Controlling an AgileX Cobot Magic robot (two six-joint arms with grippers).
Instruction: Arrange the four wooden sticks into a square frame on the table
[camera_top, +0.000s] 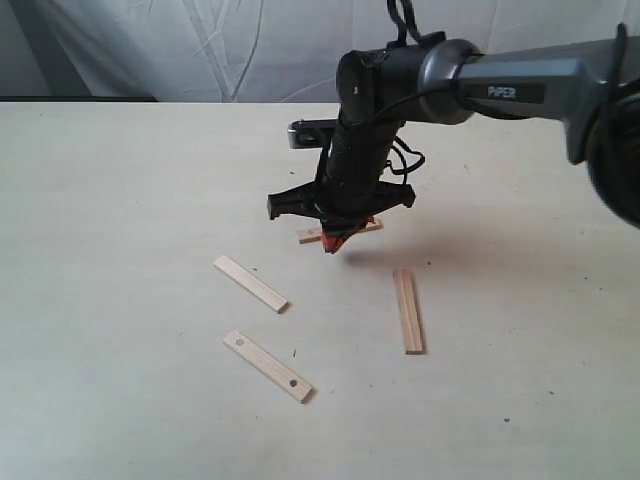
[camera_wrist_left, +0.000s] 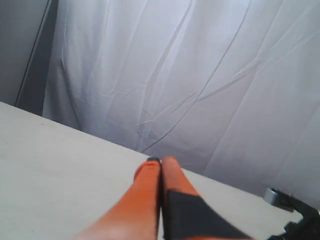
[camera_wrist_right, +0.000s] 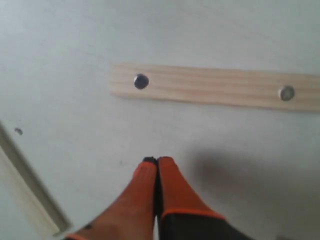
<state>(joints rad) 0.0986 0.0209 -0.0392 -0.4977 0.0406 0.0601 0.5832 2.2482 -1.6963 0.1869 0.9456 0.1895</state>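
Four wooden sticks lie apart on the table (camera_top: 120, 200). One stick (camera_top: 306, 236) is partly hidden behind my right gripper (camera_top: 334, 247); the right wrist view shows this stick (camera_wrist_right: 215, 87) has a dark hole near each end. A plain stick (camera_top: 250, 283) lies left of centre, a second holed stick (camera_top: 267, 365) nearer the front, and another plain stick (camera_top: 408, 310) to the right. The right gripper (camera_wrist_right: 157, 161) points down at the table just short of the holed stick, shut with nothing in it. My left gripper (camera_wrist_left: 161, 161) is shut and empty, aimed toward the curtain. No square frame shows.
A white curtain (camera_top: 200, 45) hangs behind the table's far edge. The right arm (camera_top: 520, 90) stretches from the right over the middle of the table. The edge of another strip (camera_wrist_right: 30, 195) shows in the right wrist view.
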